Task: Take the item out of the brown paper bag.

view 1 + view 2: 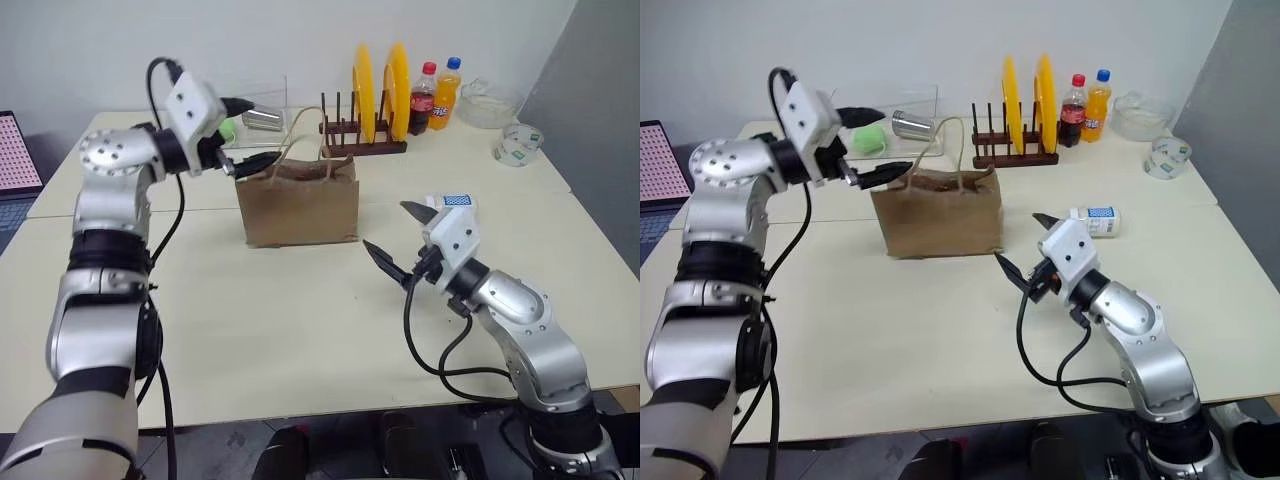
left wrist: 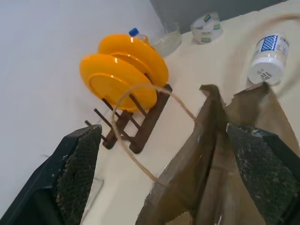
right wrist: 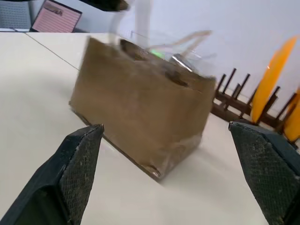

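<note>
Bench [image 1: 300,330] ahead of us carries the brown paper bag [image 1: 300,205], standing upright near the middle with its cord handles [image 1: 300,150] arching over the mouth. Our left gripper [image 1: 252,135] hangs at the bag's left top edge, fingers spread wide, one above the rim. Our right gripper [image 1: 392,238] sits just right of the bag, fingers spread, holding nothing. Behind it stand yellow plates [image 1: 380,90] in a rack.

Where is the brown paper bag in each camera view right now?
Left eye view: brown paper bag upright, center, behind the open grippers.
Right eye view: center-left, same spot on the table.
Left wrist view: its open mouth edge close up, by the gripper's fingers.
Right wrist view: whole bag ahead, between the fingers.
Shared landmark: yellow plates in the rack.
</note>
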Controlling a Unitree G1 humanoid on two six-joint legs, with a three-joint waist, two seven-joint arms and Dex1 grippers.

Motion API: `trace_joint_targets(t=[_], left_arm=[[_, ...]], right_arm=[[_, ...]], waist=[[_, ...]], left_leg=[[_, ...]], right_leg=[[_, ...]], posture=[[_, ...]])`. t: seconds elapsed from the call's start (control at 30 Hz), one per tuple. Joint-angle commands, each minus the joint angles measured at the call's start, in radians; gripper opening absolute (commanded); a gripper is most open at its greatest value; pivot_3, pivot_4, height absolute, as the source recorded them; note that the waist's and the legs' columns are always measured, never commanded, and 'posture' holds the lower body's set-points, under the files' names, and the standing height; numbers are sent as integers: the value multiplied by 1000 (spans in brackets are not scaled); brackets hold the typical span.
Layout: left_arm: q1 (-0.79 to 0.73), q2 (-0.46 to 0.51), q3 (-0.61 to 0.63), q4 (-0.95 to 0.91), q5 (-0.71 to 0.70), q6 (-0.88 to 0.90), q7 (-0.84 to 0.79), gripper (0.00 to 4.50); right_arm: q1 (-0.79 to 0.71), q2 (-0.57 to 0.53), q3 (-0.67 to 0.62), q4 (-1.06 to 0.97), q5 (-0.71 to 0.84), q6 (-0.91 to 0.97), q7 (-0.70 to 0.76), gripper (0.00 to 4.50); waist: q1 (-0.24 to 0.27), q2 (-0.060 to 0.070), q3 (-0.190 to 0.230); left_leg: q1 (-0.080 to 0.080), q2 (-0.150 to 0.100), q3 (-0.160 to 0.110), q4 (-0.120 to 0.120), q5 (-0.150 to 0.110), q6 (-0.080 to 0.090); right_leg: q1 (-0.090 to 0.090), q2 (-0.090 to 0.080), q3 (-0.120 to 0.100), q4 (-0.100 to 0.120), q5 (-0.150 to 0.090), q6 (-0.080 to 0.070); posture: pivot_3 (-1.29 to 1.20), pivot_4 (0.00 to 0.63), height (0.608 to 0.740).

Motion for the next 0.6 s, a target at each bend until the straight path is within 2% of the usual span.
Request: trace_joint_targets(t=[0.03,0.2,0.33,0.47,0.6], left_arm=[[149,-21,109,-314,-56,219,207,4491],[549,-138,142,-798,-25,414,444,4491],[801,-205,135,-1037,-13,436,515,4491],[922,-278,99,-1097,-5,409,576,4491],[911,-329,63,-1060,-13,420,614,4491]], right_arm=[[64,35,-21,-66,-13,-77,-59,4500],[192,93,-46,-77,-32,-193,-130,4500],[232,148,-71,-66,-66,-293,-203,4500],[248,168,-58,-76,-25,-297,-191,4500],[234,169,-36,-81,-11,-282,-175,4500]], waist=[[3,0,0],[13,0,-1],[16,0,-1],[33,1,-3],[44,1,-3]], left_leg=[[0,0,0,0,0,0],[0,0,0,0,0,0],[1,1,2,0,0,0],[4,1,3,-1,0,0],[13,1,2,-2,-1,0]], right_leg=[[0,0,0,0,0,0],[0,-1,3,-1,0,0],[0,-1,3,0,0,0],[4,0,3,0,0,0],[16,0,1,-6,0,0]], posture=[[0,150,740],[0,150,740],[0,150,740],[0,150,740],[0,150,740]])
